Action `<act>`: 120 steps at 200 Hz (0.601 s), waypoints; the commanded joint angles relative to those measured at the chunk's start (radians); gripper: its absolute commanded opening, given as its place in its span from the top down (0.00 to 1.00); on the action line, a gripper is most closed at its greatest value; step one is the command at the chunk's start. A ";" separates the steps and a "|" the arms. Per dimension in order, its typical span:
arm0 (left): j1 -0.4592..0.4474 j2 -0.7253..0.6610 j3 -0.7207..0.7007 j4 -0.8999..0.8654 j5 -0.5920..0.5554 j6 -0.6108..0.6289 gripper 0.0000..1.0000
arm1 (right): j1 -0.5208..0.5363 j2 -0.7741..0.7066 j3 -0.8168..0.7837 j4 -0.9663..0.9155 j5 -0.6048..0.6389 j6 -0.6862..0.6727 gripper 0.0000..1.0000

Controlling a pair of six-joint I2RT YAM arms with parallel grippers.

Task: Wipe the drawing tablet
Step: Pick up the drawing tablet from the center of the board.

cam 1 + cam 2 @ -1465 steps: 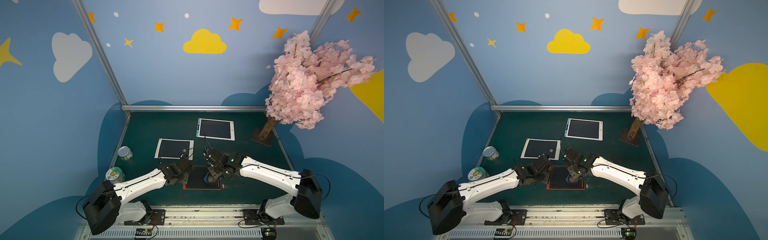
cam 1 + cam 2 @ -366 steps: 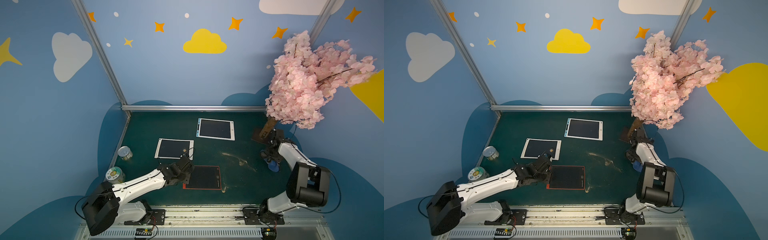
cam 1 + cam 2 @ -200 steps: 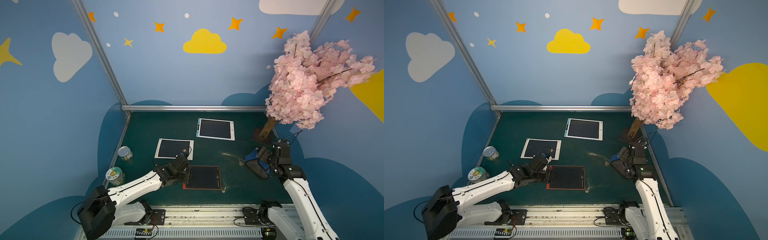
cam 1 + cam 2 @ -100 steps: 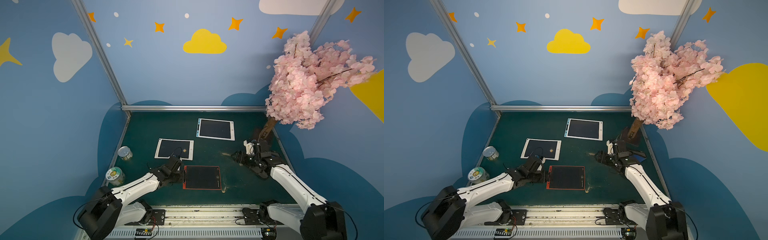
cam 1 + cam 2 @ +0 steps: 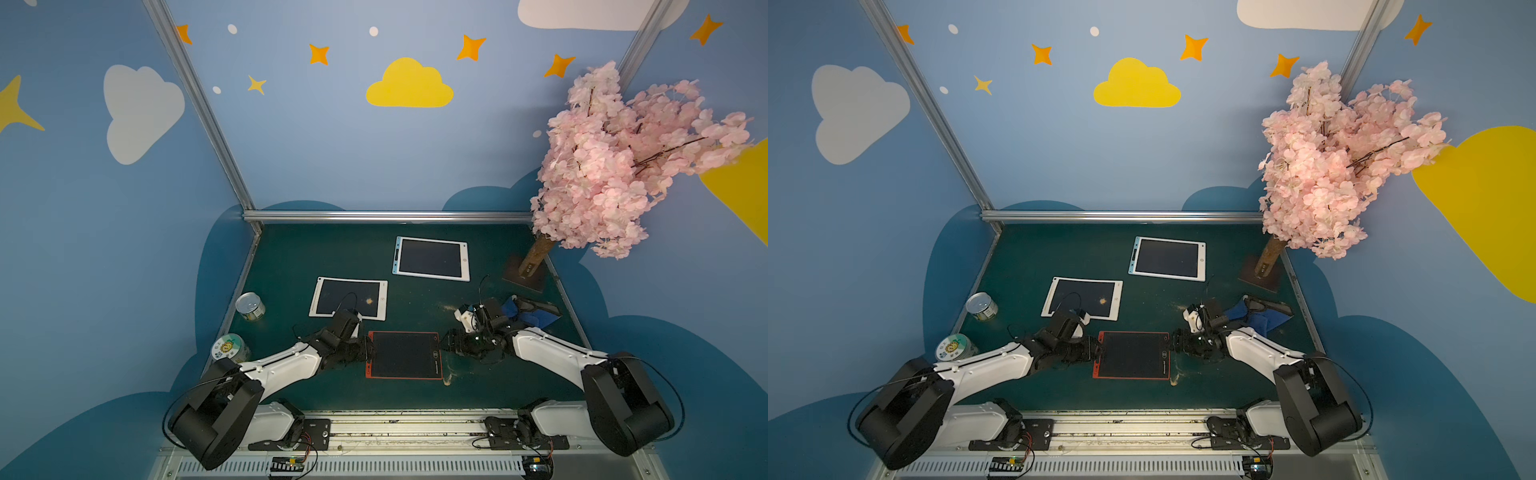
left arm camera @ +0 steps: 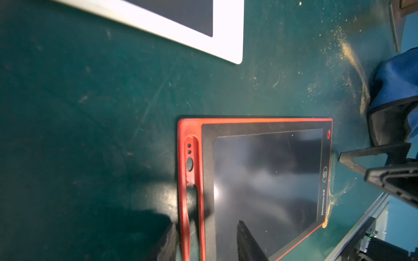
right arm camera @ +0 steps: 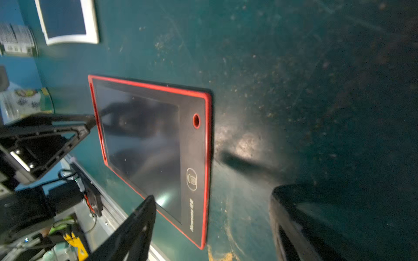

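Red-framed drawing tablet (image 5: 403, 354) lies flat on the green mat (image 5: 311, 257), front and centre, right between my two grippers. My left gripper (image 5: 367, 351) is at its left edge, jaws apart and astride the red pen-slot rim: one finger (image 6: 246, 239) over the dark screen, the other outside the frame. My right gripper (image 5: 448, 345) is at the right edge, jaws spread wide, holding nothing. The blue cloth (image 5: 534, 316) lies behind my right arm, near the tree base (image 5: 524, 276). Yellowish dust (image 5: 448, 379) sits at the tablet's near right corner.
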 commanded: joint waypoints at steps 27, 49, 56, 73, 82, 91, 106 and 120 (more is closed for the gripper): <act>0.006 0.007 -0.020 -0.017 0.022 -0.007 0.56 | 0.021 0.105 -0.085 0.214 -0.118 0.084 0.22; 0.008 0.015 -0.022 -0.013 0.029 -0.004 0.56 | 0.022 0.149 -0.104 0.285 -0.161 0.112 0.22; 0.007 0.020 -0.023 -0.010 0.033 -0.005 0.56 | 0.023 0.164 -0.106 0.306 -0.172 0.120 0.22; 0.009 0.031 -0.024 -0.004 0.038 -0.005 0.56 | 0.022 0.194 -0.114 0.351 -0.197 0.136 0.21; 0.009 0.037 -0.025 0.000 0.038 -0.005 0.56 | 0.023 0.208 -0.117 0.374 -0.213 0.145 0.22; 0.009 0.043 -0.026 0.006 0.039 -0.005 0.56 | 0.023 0.221 -0.116 0.395 -0.230 0.155 0.21; 0.009 0.049 -0.026 0.014 0.070 -0.005 0.56 | 0.023 0.240 -0.117 0.438 -0.264 0.175 0.22; 0.009 0.052 -0.023 0.016 0.075 -0.004 0.56 | 0.022 0.251 -0.117 0.485 -0.304 0.195 0.23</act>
